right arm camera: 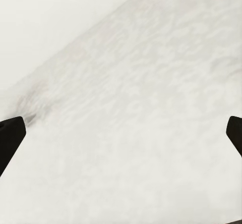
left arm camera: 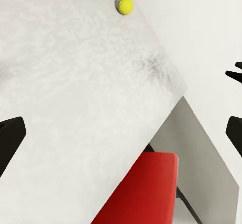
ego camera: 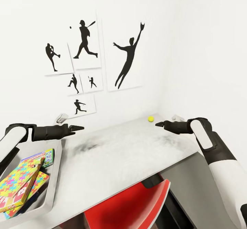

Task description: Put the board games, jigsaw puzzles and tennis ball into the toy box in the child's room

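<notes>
A yellow tennis ball (ego camera: 150, 118) (left arm camera: 125, 5) lies near the far right corner of the white table (ego camera: 123, 153), close to the wall. My right gripper (ego camera: 159, 123) (right arm camera: 121, 135) hovers open just right of the ball and holds nothing. My left gripper (ego camera: 81, 128) (left arm camera: 121, 138) is open and empty above the table's left part, beside the toy box (ego camera: 52, 184). In that grey box lie multicoloured jigsaw puzzles (ego camera: 20, 179), tilted and overlapping. A flat board game box (ego camera: 47, 156) with a green edge lies behind them.
A red chair (ego camera: 133, 205) (left arm camera: 143, 188) is tucked under the table's front edge. The white wall behind carries black baseball-player silhouettes (ego camera: 85, 40). A second white wall closes off the right side, and the table sits in the corner they form.
</notes>
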Robot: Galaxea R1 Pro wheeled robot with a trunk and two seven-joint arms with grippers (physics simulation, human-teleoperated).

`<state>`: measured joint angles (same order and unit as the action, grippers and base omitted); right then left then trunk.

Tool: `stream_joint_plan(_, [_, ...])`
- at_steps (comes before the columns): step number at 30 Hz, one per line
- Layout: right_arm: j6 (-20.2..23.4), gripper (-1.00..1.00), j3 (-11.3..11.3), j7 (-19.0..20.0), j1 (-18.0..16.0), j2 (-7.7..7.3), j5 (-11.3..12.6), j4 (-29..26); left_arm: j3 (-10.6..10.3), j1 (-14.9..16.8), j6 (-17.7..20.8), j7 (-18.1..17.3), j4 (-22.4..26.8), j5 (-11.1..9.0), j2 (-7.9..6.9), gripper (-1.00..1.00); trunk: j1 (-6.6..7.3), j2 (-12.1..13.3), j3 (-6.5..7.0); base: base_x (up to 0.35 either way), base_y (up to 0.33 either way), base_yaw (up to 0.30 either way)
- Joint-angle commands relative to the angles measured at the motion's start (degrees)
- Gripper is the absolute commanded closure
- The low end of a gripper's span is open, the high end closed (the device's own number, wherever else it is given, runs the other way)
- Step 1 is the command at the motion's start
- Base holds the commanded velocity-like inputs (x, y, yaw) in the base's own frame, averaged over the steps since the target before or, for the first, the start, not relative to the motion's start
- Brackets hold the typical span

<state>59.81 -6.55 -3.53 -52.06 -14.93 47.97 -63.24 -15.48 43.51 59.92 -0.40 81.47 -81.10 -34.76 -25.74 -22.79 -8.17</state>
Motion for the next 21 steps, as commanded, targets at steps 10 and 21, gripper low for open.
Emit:
stream_joint_plan(10, [0.1,-1.0,-0.1,-0.4,-0.1,0.06,0.4,0.0,0.0,0.1,0.1,0.0,0.0,0.0,-0.04,-1.0,-0.04,-0.1,-0.13,0.002,-0.035,0.0])
stream_joint_plan(21, [0.1,-1.0,-0.2,-0.4,-0.1,-0.01,0.3,0.0,0.1,0.1,0.1,0.0,0.0,0.0,-0.04,-1.0,-0.04,-0.1,-0.13,0.093,-0.153,0.0])
